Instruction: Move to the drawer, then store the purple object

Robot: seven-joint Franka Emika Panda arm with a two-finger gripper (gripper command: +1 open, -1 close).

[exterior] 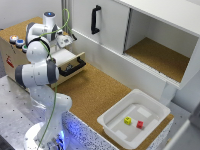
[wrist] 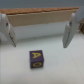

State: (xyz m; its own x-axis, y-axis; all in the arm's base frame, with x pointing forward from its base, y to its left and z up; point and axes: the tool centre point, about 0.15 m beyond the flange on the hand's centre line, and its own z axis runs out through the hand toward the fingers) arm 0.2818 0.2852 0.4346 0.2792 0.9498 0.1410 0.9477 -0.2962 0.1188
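Gripper (wrist: 39,31) spread wide above purple cube (wrist: 36,58) inside the open drawer (exterior: 70,59), empty. Risk: cube sits off-centre; a descending finger could clip and tip it.

Gripper (exterior: 66,44): I can't read the jaws in the exterior view; the arm hides them above the drawer (exterior: 70,61).
Purple cube (wrist: 36,59): blurred, but I can make out its yellow mark.
Fingers (wrist: 67,35): their tips are soft and smeared.
Drawer interior: mostly hidden behind the arm.
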